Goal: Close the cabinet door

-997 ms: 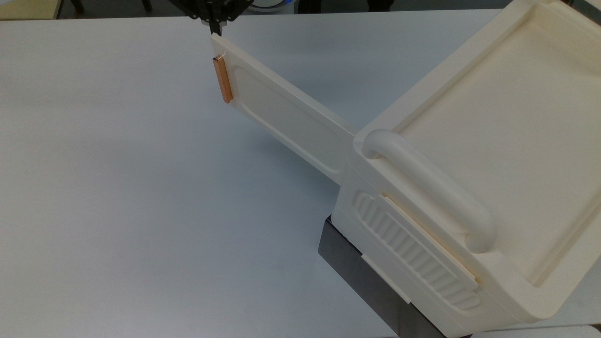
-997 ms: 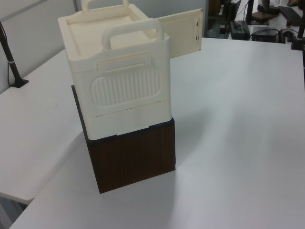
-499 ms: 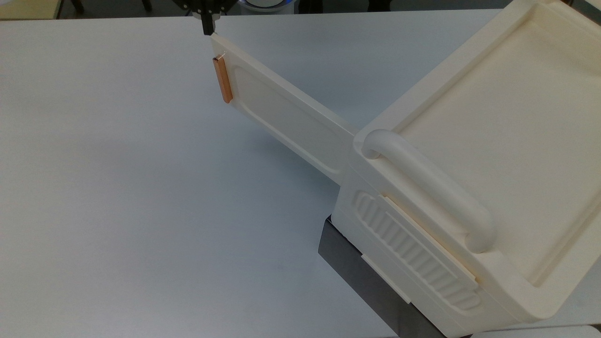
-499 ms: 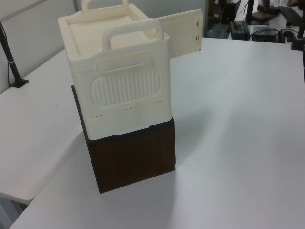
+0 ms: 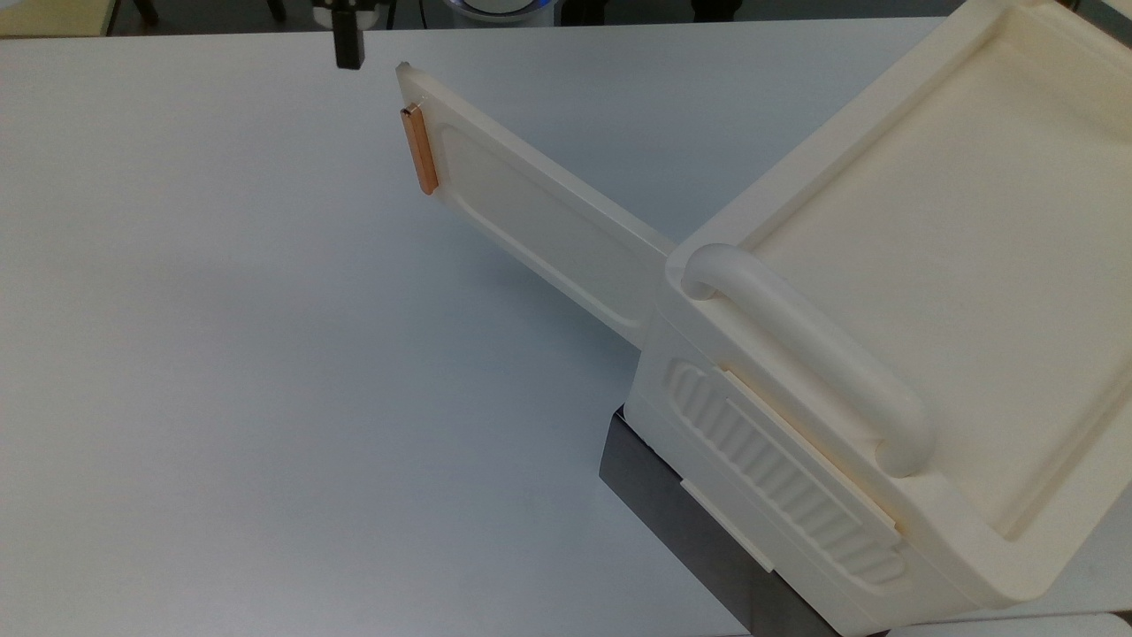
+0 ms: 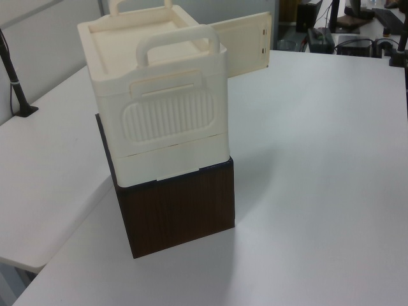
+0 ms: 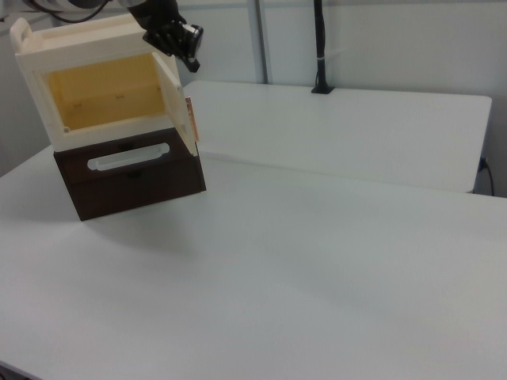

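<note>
The cream cabinet (image 5: 929,221) stands on a dark base (image 5: 672,504) at the top view's right. Its cabinet door (image 5: 539,221) is swung wide open toward the top view's upper left, with a copper strip handle (image 5: 419,150) near its free edge. My gripper (image 5: 348,51) hangs just to the top view's left of the door's free top corner, apart from it. In the right view the cabinet (image 7: 36,87) shows its yellow inside, with the door (image 7: 176,95) edge-on and the gripper (image 7: 186,49) beside the door's upper edge. The left view has the cabinet (image 6: 166,121) with the door (image 6: 245,44) sticking out behind it.
The white table (image 5: 221,354) stretches wide to the top view's left of the cabinet. A second table with a black pole (image 7: 319,47) lies behind in the right view. A black stand (image 6: 16,83) and dark equipment (image 6: 319,38) sit at the left view's edges.
The gripper has moved to the top view's left, off the door's free top corner where it was a second ago. The door has stayed open at the same angle.
</note>
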Controlling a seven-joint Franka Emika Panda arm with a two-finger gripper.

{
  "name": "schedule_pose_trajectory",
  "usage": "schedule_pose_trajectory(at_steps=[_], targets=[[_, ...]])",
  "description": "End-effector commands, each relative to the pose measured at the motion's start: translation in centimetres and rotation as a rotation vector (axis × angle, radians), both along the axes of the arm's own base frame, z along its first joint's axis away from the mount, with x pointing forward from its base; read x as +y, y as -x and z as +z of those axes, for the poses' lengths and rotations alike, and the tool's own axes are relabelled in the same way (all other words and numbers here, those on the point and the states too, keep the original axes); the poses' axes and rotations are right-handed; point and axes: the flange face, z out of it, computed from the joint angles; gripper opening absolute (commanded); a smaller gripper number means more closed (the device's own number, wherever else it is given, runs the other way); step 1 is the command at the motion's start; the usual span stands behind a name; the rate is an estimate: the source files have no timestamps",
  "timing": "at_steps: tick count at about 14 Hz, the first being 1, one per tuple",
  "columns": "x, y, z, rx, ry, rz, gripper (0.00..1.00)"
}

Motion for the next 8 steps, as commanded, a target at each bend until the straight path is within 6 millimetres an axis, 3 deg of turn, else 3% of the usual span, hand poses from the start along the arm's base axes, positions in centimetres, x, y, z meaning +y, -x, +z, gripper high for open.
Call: schedule_pose_trajectory(at_steps=[1, 6, 8], targets=[[-0.5, -2.1, -2.0, -0.041, -0.027, -0.003, 0.0], [1.6, -2.9, -3.4, -0.02, -0.052, 0.034, 0.0], [4.0, -2.8, -3.7, -0.013, -0.112, 0.068, 0.0]])
